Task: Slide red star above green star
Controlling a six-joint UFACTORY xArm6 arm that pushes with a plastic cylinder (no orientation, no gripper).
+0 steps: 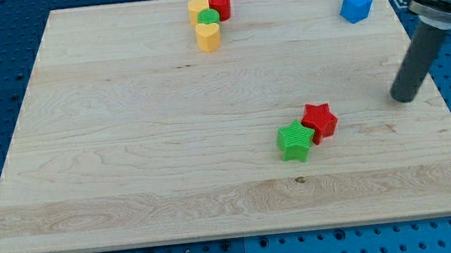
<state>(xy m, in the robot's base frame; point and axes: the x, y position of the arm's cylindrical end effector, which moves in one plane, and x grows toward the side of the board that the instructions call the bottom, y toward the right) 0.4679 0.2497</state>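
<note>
The red star point(320, 121) lies on the wooden board point(128, 152), right of centre. It touches the green star point(296, 141), sitting to that star's upper right. My tip point(404, 97) is the lower end of a dark rod coming down from the view's upper right. It stands to the right of the red star, well apart from it, near the board's right edge.
A cluster at the view's top centre holds a red cylinder point(220, 5), a yellow block point(199, 10), a green block point(209, 18) and a yellow heart point(209, 37). Blue blocks point(356, 2) sit at the top right.
</note>
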